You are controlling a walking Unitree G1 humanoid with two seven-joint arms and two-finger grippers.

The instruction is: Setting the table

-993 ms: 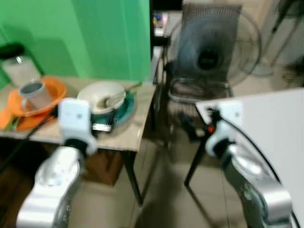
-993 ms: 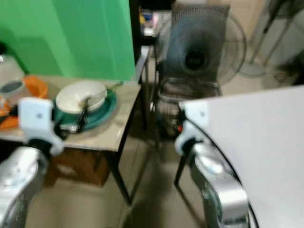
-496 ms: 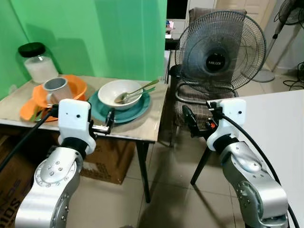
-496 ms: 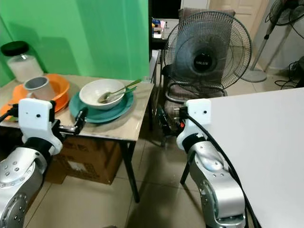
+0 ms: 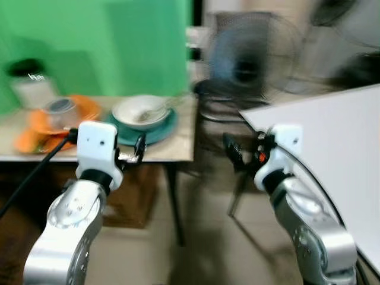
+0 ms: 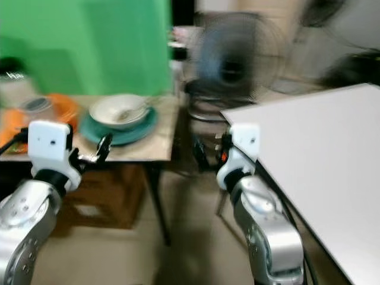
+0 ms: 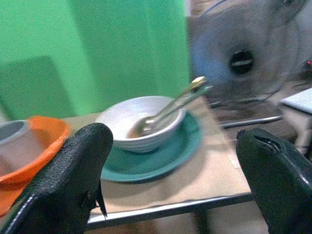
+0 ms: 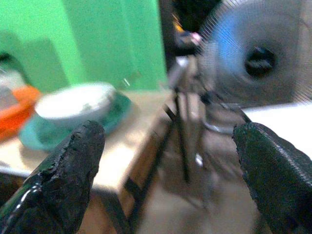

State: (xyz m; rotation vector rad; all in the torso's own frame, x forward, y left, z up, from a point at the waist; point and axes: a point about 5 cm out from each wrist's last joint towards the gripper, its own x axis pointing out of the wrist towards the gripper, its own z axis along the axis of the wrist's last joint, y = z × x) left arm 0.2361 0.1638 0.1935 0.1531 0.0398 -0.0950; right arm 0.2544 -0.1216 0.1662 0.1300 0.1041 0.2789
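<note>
The whole scene is smeared with motion blur, yet the main things can be made out; a small side table (image 5: 172,151) stands before a green wall (image 5: 119,47), and on it sits a teal plate (image 7: 168,153) carrying a white bowl (image 7: 139,124) with a spoon (image 7: 173,100) leaning out over the bowl's rim; beside the plate, farther to the robot's left, lies an orange dish (image 5: 38,122) with a grey cup (image 5: 59,107) in it, and behind that a jar with a dark lid (image 5: 27,83), too blurred to read further; the left gripper (image 7: 175,175) is held up just short of the table's near edge, its two black fingers (image 7: 68,180) spread wide apart with nothing between them, the bowl and plate framed in the gap; the right gripper (image 8: 168,170) hangs over the floor between the side table and a large white table (image 6: 320,154) on the robot's right, its fingers (image 8: 61,178) likewise parted and empty; a standing fan (image 5: 249,59) is behind, near the side table's far corner, blurred to a grey disc; a brown box (image 6: 95,199) sits under the side table.
</note>
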